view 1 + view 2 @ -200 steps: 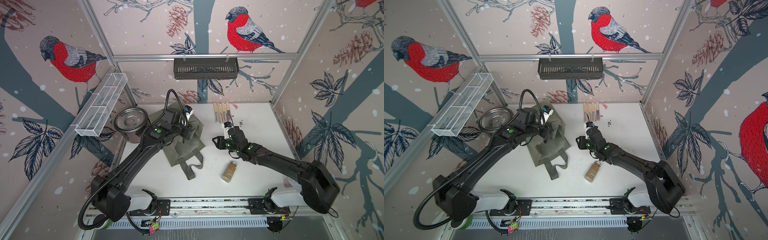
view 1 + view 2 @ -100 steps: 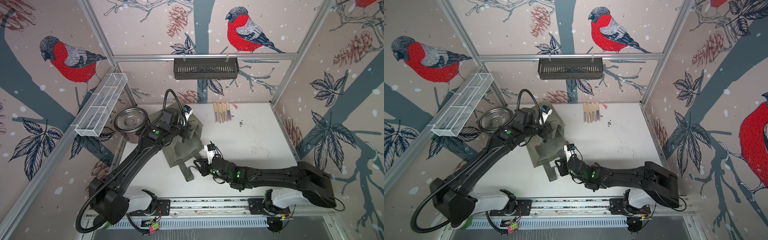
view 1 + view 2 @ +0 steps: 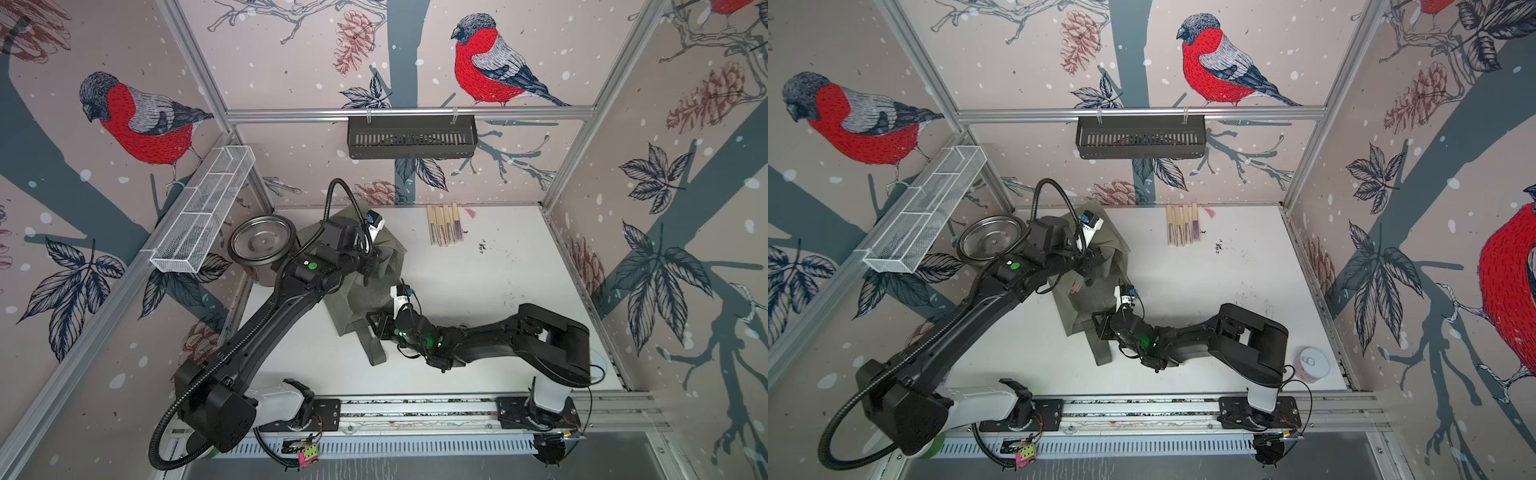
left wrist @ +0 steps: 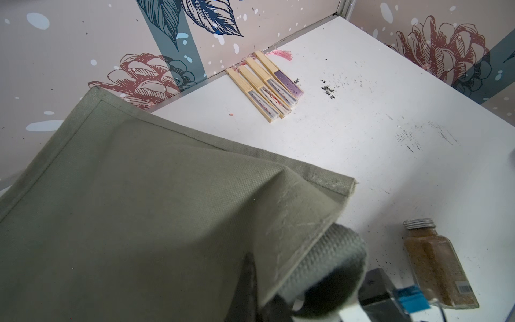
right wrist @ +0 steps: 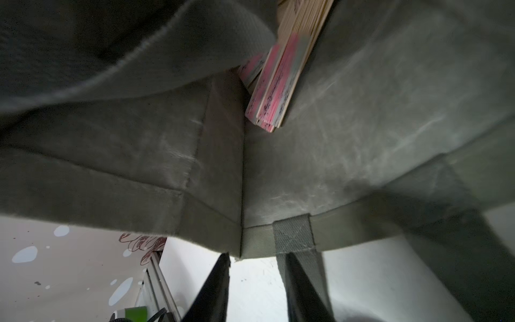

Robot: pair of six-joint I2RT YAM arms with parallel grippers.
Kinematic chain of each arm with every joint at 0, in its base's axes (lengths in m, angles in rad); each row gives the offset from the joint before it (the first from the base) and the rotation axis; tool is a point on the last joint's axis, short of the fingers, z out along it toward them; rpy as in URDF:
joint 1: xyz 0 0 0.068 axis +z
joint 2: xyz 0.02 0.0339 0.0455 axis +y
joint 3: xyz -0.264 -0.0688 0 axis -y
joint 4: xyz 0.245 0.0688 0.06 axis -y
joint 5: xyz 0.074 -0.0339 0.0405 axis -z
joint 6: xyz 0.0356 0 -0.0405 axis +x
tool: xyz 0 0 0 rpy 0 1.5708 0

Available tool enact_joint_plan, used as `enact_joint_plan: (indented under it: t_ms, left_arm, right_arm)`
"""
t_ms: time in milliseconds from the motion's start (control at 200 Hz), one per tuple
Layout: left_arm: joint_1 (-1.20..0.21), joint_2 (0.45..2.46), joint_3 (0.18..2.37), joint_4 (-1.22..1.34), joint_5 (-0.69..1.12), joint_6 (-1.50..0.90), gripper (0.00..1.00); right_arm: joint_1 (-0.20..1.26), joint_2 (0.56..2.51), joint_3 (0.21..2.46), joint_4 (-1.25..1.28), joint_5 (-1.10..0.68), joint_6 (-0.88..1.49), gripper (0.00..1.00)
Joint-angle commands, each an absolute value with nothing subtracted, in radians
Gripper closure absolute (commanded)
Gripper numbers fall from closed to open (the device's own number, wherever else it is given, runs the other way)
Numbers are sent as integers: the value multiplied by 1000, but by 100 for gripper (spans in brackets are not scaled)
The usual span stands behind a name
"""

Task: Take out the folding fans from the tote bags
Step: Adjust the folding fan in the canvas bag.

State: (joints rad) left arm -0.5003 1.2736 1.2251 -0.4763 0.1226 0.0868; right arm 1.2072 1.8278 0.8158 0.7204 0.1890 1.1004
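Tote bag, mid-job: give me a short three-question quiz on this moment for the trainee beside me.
1. True or false: the left gripper is shut on the tote bag, holding its fabric up.
2. How many folding fans lie in a row on the table?
3. The right gripper has its fingers:
A) apart at the bag's mouth, with pink-edged fans inside beyond them
B) shut on a fan
C) shut on a strap

Key: 1 true; 2 four; 3 A.
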Motion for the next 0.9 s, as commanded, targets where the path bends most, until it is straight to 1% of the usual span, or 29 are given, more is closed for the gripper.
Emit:
enact_joint_plan:
  t_ms: [0, 85, 275, 380, 730, 896]
  left_arm:
    - [-499, 1266, 1226, -428, 134, 100, 100]
    - [-499, 1264, 1223, -423, 138, 97, 100]
    - [-500, 1266, 1226, -425, 138, 97, 100]
    - [-499, 1260, 1224, -424, 140, 97, 100]
    - [-499, 1256, 1223, -421, 152, 99, 100]
    - [-499, 1256, 1223, -420, 157, 99, 100]
  right_arm:
    - [1202, 1895, 869, 845, 164, 1143, 62]
    - [1182, 1961, 919, 835, 152, 1189, 59]
    - [1144, 2087, 1000, 884, 131, 1280, 56]
    - [1124, 2142, 1047, 958, 94, 1252, 53]
    - [1078, 2292, 1186, 961, 80, 1394, 51]
    - [1064, 2346, 1270, 927, 50, 1410, 52]
